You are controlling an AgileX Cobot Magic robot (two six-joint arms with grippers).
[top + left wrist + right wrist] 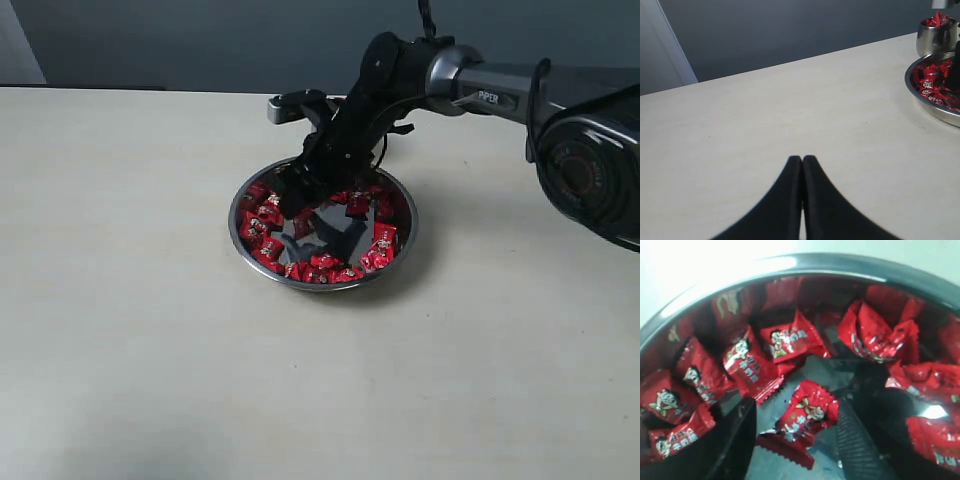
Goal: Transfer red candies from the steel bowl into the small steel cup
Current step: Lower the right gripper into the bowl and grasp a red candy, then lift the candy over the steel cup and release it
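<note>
The steel bowl point(320, 285) sits mid-table, with red candies point(265, 215) ringing its inside. My right gripper point(290, 200) reaches down into the bowl's left part. In the right wrist view it point(795, 435) is open, its fingers point(735, 440) on either side of one red candy point(802, 422) lying on the bowl floor point(765, 410), not pinching it. In the left wrist view, the small steel cup point(935, 42) stands just beyond the bowl point(935, 110), heaped with red candies point(938, 20). My left gripper point(802, 160) is shut and empty over bare table, well away from the bowl.
The pale table point(130, 300) spreads wide around the bowl. A dark wall point(790, 30) lies beyond the table's far edge. The right arm's black links point(480, 85) and a large dark housing point(590, 165) sit at the back right.
</note>
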